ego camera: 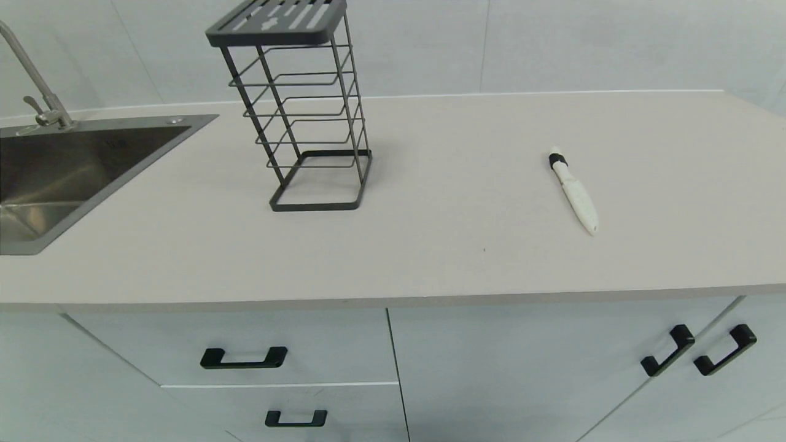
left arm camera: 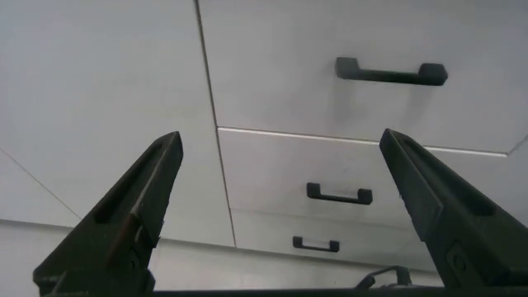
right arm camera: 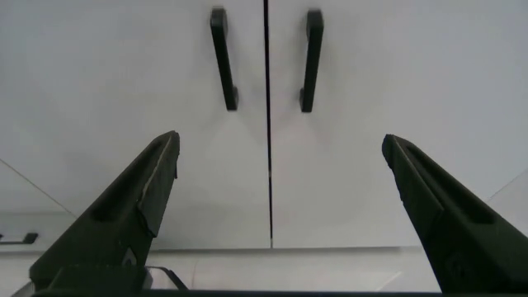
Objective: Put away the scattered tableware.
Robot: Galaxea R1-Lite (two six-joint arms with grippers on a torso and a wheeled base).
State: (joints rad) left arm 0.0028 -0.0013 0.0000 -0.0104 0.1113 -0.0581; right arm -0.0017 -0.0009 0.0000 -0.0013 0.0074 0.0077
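Countertop (ego camera: 466, 258) with white utensil (ego camera: 573, 191), well below wide-spread left hand (left arm camera: 279, 139) and right hand (right arm camera: 279, 139)

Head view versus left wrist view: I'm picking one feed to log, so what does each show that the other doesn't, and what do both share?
Head view, not the wrist view: the countertop, the wire rack, the white utensil with a black band lying right of the rack, the sink and faucet. Left wrist view, not the head view: the left tool, jaws wide open and empty, and a third, lowest drawer handle. Shared: white drawer fronts with black handles, seemingly the same stack.
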